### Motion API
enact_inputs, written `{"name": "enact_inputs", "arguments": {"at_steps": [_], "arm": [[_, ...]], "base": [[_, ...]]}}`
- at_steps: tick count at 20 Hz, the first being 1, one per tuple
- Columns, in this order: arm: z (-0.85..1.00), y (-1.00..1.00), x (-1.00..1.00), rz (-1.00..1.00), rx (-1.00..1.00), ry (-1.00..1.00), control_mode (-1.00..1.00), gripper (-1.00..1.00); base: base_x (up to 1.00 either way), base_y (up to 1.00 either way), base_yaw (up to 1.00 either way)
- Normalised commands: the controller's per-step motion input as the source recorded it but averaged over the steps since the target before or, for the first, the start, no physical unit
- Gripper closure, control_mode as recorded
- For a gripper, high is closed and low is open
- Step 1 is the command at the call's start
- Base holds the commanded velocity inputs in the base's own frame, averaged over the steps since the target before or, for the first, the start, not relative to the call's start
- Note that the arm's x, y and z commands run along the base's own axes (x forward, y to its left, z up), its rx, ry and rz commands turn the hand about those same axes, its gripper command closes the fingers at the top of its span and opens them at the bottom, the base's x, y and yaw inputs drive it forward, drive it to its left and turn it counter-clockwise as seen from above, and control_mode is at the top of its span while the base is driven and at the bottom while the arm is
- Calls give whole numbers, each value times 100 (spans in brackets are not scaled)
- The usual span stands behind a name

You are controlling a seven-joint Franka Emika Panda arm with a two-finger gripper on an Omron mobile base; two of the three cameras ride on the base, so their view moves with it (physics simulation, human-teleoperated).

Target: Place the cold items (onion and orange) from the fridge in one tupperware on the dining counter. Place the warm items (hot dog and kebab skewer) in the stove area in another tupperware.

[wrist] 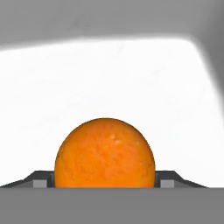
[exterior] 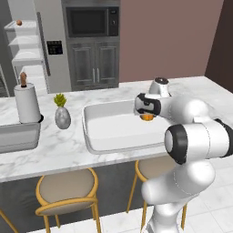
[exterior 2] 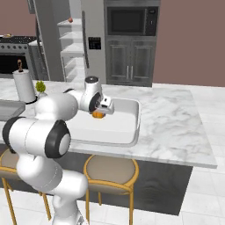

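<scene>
The gripper (wrist: 105,183) grasps the orange (wrist: 105,153) across its widest middle, 1 finger on each side, above the white tupperware (exterior: 93,136) on the dining counter (exterior 2: 176,123); the fruit looks firm, round, smooth-skinned, light, and apt to roll.

A round, bright orange (wrist: 105,153) with a finely pitted skin is seen held just above the white floor of a wide, shallow white tupperware (exterior: 98,136). The tupperware is set on the marble dining counter (exterior 2: 176,123), open at the top.
</scene>
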Motion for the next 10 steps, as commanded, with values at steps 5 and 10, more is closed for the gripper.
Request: {"name": "enact_inputs", "arguments": {"at_steps": [5,10], "arm": [[-33,-7,6,-9,0,-11,-100,100],[-18,-2,46,-5,0,-2,-100,100]], "base": [[0,0,0],[0,0,0]]}}
